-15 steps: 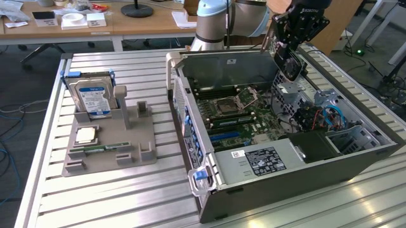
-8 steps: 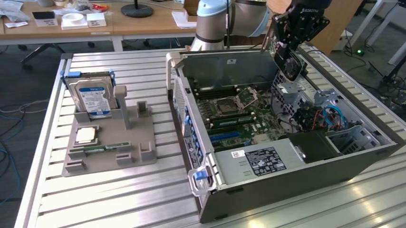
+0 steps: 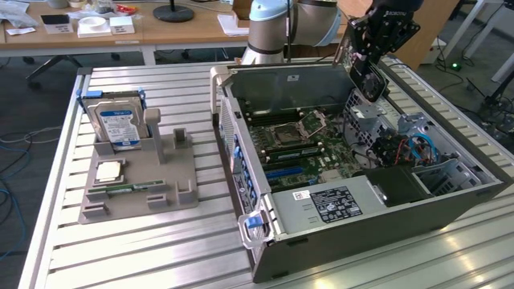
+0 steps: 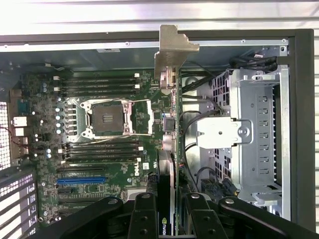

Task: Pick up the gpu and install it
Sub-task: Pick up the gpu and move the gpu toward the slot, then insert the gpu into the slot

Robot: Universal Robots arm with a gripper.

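Half done, I judge: the open computer case lies toward the bench's edge at the exterior view's right, its motherboard exposed; over it the gripper is clamped on the gpu, held edge-on, not yet seated in a slot

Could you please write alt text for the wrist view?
The claw grips the gpu edge-on above an open computer case, its silver bracket at the far end. Beneath lie the green motherboard with an empty CPU socket and a metal drive cage.
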